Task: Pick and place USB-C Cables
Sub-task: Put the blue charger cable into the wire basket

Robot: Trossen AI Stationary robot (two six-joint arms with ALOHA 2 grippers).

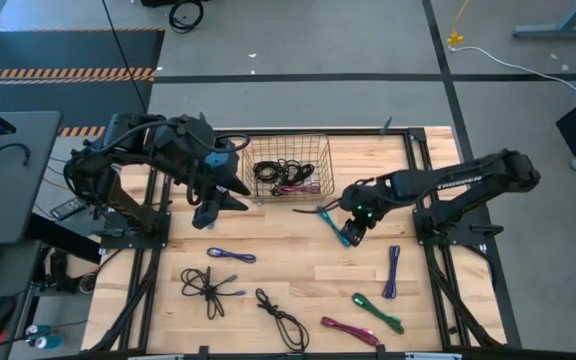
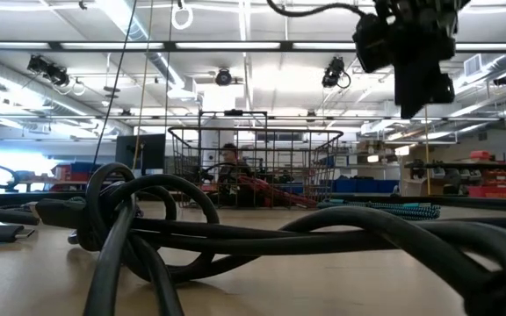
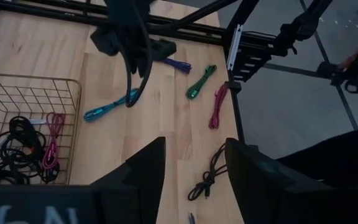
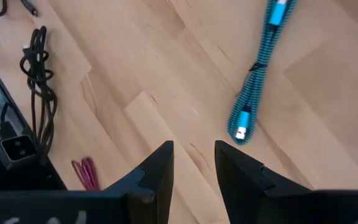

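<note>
At the near edge of the wooden table lie several loose cables: a black cable, a magenta cable beside it and a green cable a little further to the right. To the left there is a tangled black bundle, and just behind it a purple cable. Another purple cable lies near the right side of the table. In the middle, the teal cable lies flat on the wood, and the right gripper hangs above it with its fingers a little apart and with nothing between them; it does not touch the cable. The left gripper is above the table just beside the left front corner of the wire basket, its fingers are spread and it holds nothing. The basket stands at the far edge of the table, and inside it are black cables and one magenta cable.
</note>
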